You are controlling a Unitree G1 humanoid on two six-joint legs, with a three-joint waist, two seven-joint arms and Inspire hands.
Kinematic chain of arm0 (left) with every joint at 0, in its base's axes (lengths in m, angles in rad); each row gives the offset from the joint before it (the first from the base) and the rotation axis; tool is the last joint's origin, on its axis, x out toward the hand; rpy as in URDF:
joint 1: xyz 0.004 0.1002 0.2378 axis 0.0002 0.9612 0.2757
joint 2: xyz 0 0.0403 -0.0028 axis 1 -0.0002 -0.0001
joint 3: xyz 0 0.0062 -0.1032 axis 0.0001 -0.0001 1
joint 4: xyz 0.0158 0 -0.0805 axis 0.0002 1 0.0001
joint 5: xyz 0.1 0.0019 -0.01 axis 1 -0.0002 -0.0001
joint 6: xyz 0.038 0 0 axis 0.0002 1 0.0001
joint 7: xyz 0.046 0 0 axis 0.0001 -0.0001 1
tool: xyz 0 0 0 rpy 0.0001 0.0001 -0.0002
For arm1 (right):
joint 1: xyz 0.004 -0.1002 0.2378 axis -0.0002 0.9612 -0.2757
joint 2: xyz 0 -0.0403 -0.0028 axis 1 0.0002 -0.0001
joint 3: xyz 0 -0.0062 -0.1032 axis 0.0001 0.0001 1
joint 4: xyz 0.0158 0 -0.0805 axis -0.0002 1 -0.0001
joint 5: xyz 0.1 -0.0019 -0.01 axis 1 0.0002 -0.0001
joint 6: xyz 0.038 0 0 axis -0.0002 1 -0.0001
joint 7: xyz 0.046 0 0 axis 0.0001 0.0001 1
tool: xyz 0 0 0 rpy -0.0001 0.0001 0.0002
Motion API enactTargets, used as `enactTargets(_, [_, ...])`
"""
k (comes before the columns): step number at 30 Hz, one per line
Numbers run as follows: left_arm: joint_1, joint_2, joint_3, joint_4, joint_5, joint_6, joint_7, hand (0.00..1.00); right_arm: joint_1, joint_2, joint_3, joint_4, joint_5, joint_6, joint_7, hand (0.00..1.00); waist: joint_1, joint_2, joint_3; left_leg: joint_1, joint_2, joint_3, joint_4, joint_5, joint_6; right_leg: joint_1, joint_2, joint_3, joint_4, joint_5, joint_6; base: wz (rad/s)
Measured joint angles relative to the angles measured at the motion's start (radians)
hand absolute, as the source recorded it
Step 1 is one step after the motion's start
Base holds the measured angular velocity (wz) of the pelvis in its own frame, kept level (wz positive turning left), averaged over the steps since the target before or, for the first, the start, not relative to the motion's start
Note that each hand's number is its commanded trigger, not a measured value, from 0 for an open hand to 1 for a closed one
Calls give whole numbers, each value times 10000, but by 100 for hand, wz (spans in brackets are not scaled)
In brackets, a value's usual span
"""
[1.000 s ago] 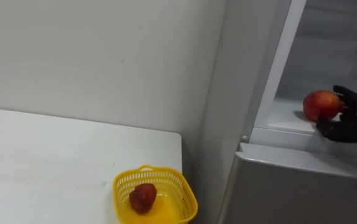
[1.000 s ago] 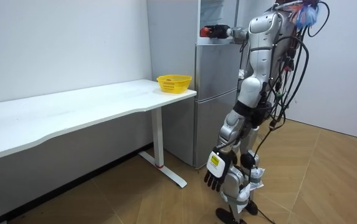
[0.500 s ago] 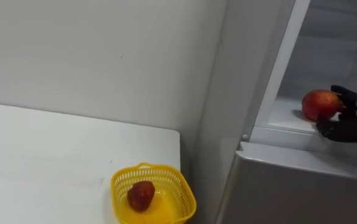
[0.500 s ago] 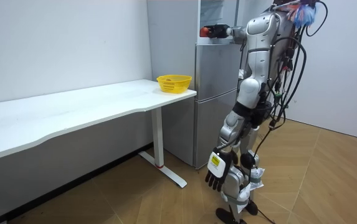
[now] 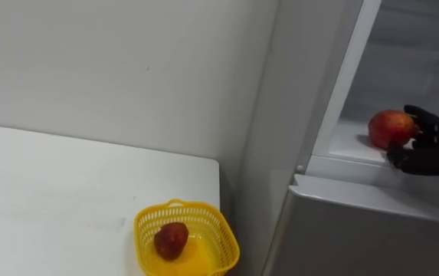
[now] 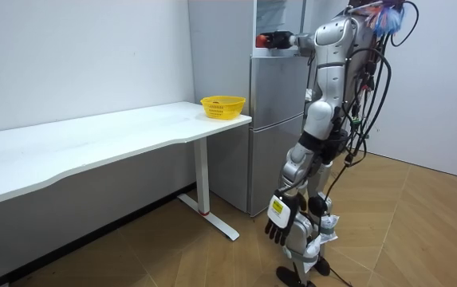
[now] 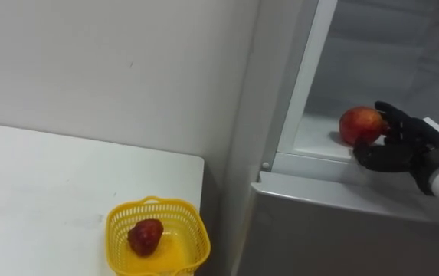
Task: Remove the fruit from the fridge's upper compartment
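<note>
A red apple (image 5: 390,127) sits at the front of the upper fridge shelf (image 5: 351,144), just inside the open compartment. My right hand (image 5: 427,150) reaches in from the right, and its dark fingers and thumb curl round the apple's right side. In the room view I stand upright facing the grey fridge (image 6: 276,127), with the right arm raised to its upper compartment. My left hand (image 6: 280,217) hangs by my leg with relaxed fingers and holds nothing.
A yellow basket (image 5: 147,223) holding a dark red fruit (image 5: 171,239) stands on the corner of the white table (image 5: 66,192), left of the fridge. The fridge's grey lower door (image 5: 357,230) closes off below the shelf. A white wall stands behind the table.
The eye view has drifted slightly. My right hand and the apple keep their place on the shelf.
</note>
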State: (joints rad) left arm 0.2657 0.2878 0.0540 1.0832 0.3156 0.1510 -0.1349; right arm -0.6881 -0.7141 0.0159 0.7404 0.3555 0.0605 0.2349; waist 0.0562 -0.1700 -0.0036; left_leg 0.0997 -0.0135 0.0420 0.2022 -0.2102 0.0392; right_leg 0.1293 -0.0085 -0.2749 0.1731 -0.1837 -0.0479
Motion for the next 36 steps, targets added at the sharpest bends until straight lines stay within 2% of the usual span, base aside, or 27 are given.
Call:
enactTargets(6, [-46,15,1,8,-89,-20,-49,0,1,-12,74,-8,677,0,-41,0,65,3,15,-1,4,5,3,0,0,-5,4,20,51,6,-8,0])
enactTargets(10, [-112,14,-9,0,-84,-16,-52,0,-6,-35,58,-1,1583,-59,-14,0,63,117,36,-4,11,16,4,0,-1,-27,2,7,36,6,-9,0])
enactTargets(12, [-127,13,-8,0,-78,-21,-58,0,-6,-35,22,-1,1770,-117,13,0,64,191,26,-4,11,18,4,-1,-1,-31,2,3,-6,7,-10,0])
enactTargets(16, [-190,9,-8,62,-73,-56,-48,0,-6,-34,12,3,2243,-375,82,0,71,332,58,-2,15,33,2,0,-3,-76,2,7,-9,6,-12,0])
enactTargets(21, [-191,-13,-5,64,-71,-56,-24,0,-6,-34,11,1,2666,-485,93,0,80,421,60,-4,16,37,-9,1,-3,-83,3,7,-25,7,-13,0])
enactTargets(28, [-205,-15,-4,63,-64,-57,11,0,-6,-35,10,3,2733,-609,201,0,107,496,39,-5,16,42,-20,2,-6,-83,5,6,-16,7,-13,0])
enactTargets(36, [-206,-12,-14,-9,-76,-59,-14,0,-50,-37,80,44,2429,-608,137,0,228,482,34,-3,15,29,11,6,-12,-17,7,5,2,8,-17,0])
